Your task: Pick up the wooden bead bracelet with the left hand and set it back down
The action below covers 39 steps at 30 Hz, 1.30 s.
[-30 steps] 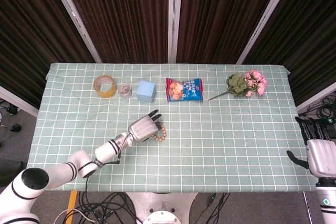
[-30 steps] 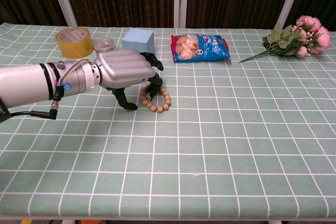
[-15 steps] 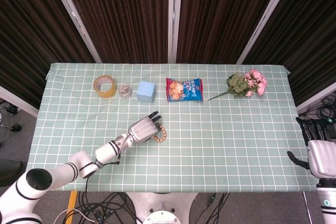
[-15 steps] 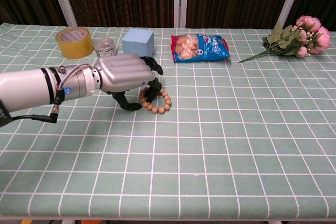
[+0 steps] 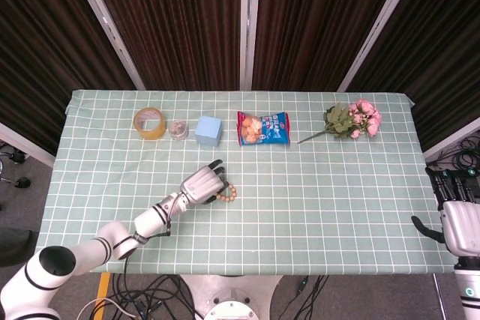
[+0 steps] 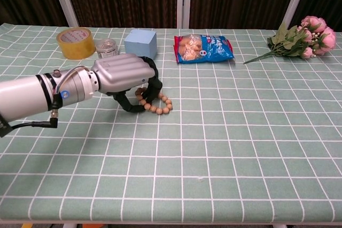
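Note:
The wooden bead bracelet (image 5: 230, 194) (image 6: 161, 105) lies on the green checked tablecloth, a little left of the table's middle. My left hand (image 5: 201, 183) (image 6: 124, 75) is over its left part, fingers curled down through the ring and the thumb closing in from below, so it pinches the near beads. The hand hides the ring's left side; the right side still rests on the cloth. My right hand (image 5: 459, 219) shows only in the head view, off the table's right edge, fingers apart and holding nothing.
Along the back stand a yellow tape roll (image 5: 149, 123) (image 6: 74, 42), a small jar (image 5: 178, 129) (image 6: 107, 47), a blue block (image 5: 209, 130) (image 6: 140, 42), a snack bag (image 5: 263, 127) (image 6: 204, 48) and pink flowers (image 5: 354, 120) (image 6: 304, 38).
My left hand's fingers have curled in around the bracelet and the hand has stayed nearly in place, with the ring about where it was. The right hand has not moved.

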Motion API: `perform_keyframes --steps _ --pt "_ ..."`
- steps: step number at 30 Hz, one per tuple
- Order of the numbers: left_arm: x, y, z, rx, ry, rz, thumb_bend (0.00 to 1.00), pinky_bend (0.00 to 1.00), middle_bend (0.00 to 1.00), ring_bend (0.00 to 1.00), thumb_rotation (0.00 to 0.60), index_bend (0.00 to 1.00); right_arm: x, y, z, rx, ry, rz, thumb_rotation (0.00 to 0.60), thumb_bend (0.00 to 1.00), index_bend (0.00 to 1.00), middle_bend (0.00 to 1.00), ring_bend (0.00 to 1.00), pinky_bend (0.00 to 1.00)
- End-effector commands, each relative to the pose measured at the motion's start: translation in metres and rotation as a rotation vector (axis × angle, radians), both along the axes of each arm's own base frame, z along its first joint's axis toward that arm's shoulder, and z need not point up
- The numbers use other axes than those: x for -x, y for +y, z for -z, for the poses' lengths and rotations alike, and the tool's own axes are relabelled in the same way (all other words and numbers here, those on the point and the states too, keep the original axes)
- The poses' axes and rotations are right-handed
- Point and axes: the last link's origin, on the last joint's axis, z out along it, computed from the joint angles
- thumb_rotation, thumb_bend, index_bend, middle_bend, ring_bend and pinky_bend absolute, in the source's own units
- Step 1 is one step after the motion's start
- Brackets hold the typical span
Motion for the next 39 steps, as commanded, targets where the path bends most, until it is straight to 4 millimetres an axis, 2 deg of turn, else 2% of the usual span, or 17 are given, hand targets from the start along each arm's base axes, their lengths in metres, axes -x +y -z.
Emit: perform_keyframes --steps 1,5,10,14,19,23,29,32,37,38,39 --pt "0.003 0.000 -0.010 0.033 -0.145 -0.111 0.37 0.16 0.58 0.25 0.600 0.63 0.000 0.001 -0.001 0.003 -0.005 -0.005 0.600 0.10 0.00 0.13 0.00 0.11" --pt "0.007 -0.002 -0.023 0.125 -0.347 -0.274 0.38 0.17 0.59 0.27 0.600 0.63 -0.001 0.002 -0.002 0.007 -0.014 -0.013 0.600 0.10 0.00 0.13 0.00 0.11" --pt "0.010 -0.001 -0.044 0.193 -0.537 -0.395 0.38 0.18 0.59 0.27 0.600 0.63 -0.002 0.004 -0.004 0.010 -0.021 -0.021 0.600 0.09 0.00 0.13 0.00 0.11" --pt "0.011 -0.007 -0.059 0.340 -0.703 -0.569 0.40 0.19 0.59 0.27 0.600 0.63 -0.003 0.005 -0.005 0.011 -0.034 -0.030 0.600 0.09 0.00 0.13 0.00 0.11" --pt "0.017 -0.019 -0.070 0.515 -0.817 -0.817 0.41 0.21 0.59 0.27 0.600 0.62 -0.004 0.005 -0.007 0.012 -0.042 -0.041 0.600 0.09 0.00 0.13 0.00 0.10" --pt "0.011 -0.030 -0.082 0.731 -0.955 -1.081 0.41 0.22 0.59 0.27 0.600 0.61 -0.006 0.004 -0.006 0.006 -0.054 -0.052 0.600 0.09 0.00 0.13 0.00 0.10" --pt "-0.002 -0.035 -0.092 0.967 -1.180 -1.346 0.43 0.23 0.59 0.27 0.600 0.61 -0.008 0.002 -0.005 -0.005 -0.068 -0.061 0.600 0.09 0.00 0.13 0.00 0.10" --pt "-0.007 -0.037 -0.093 1.075 -1.273 -1.433 0.45 0.23 0.59 0.27 0.600 0.60 -0.009 0.003 -0.006 -0.004 -0.069 -0.061 0.600 0.09 0.00 0.13 0.00 0.10" --pt "-0.008 -0.033 -0.098 1.210 -1.339 -1.435 0.45 0.23 0.58 0.27 0.597 0.58 -0.009 0.004 -0.008 0.001 -0.070 -0.059 0.600 0.09 0.00 0.13 0.00 0.10" --pt "-0.008 -0.032 -0.099 1.234 -1.356 -1.438 0.45 0.23 0.58 0.27 0.586 0.58 -0.009 0.004 -0.008 0.000 -0.071 -0.058 0.600 0.09 0.00 0.13 0.00 0.10" --pt "-0.008 -0.031 -0.100 1.259 -1.370 -1.439 0.45 0.23 0.58 0.27 0.548 0.58 -0.009 0.004 -0.008 0.000 -0.072 -0.057 0.600 0.09 0.00 0.13 0.00 0.10"
